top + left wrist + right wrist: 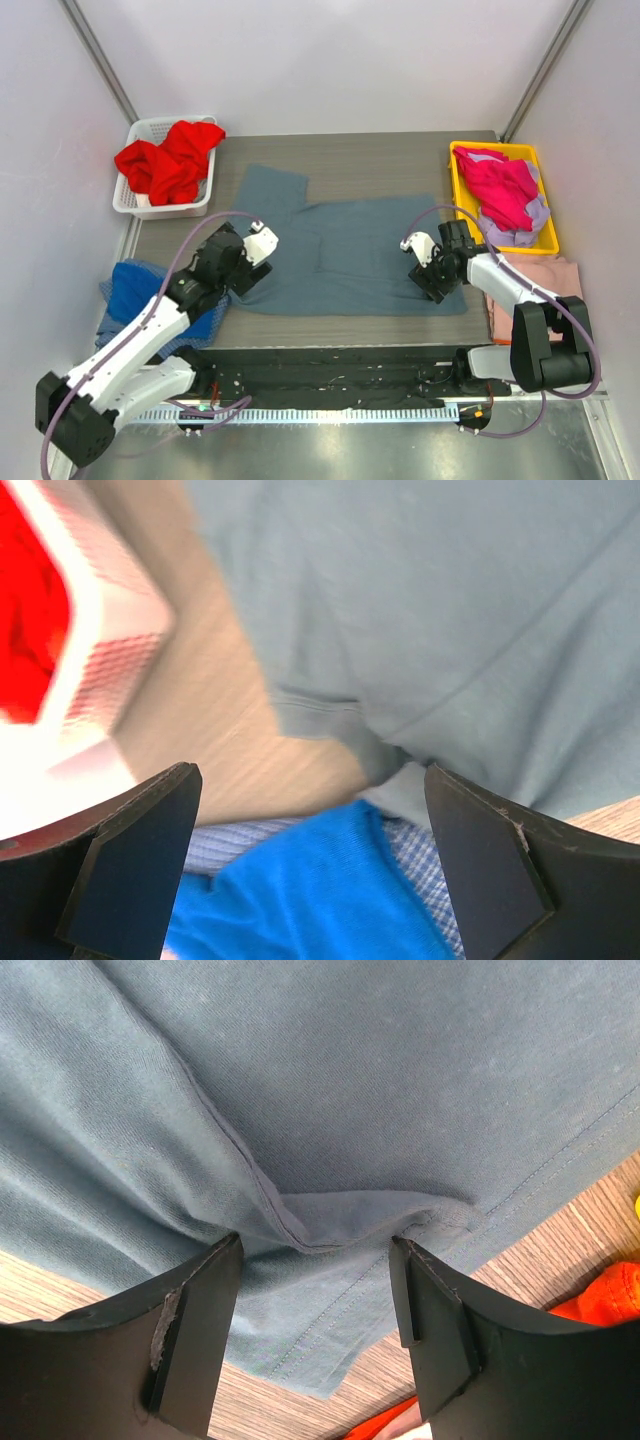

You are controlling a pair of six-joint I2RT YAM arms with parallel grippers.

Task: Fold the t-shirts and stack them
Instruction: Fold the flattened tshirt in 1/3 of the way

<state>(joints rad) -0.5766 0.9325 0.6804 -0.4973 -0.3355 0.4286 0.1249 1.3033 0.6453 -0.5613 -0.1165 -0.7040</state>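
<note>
The large slate blue-grey t-shirt (pixel 340 250) lies spread flat across the middle of the table. My left gripper (pixel 245 280) hangs open at its near left corner. In the left wrist view it (pixel 310 780) is above the edge of the royal blue t-shirt (pixel 310 890), holding nothing. My right gripper (pixel 432 285) is at the shirt's near right side. Its open jaws (pixel 315 1245) straddle a raised fold of grey cloth (pixel 340 1215) just inside the hem. A red t-shirt (pixel 170 160), a magenta one (pixel 500 185) and a pale pink one (pixel 545 275) sit around the edges.
The red shirt fills a white basket (pixel 135 200) at the back left. The magenta shirt lies on lilac cloth in a yellow tray (pixel 462 180) at the back right. A blue-checked cloth (pixel 425 855) lies under the royal blue shirt (pixel 135 285). Walls close in on three sides.
</note>
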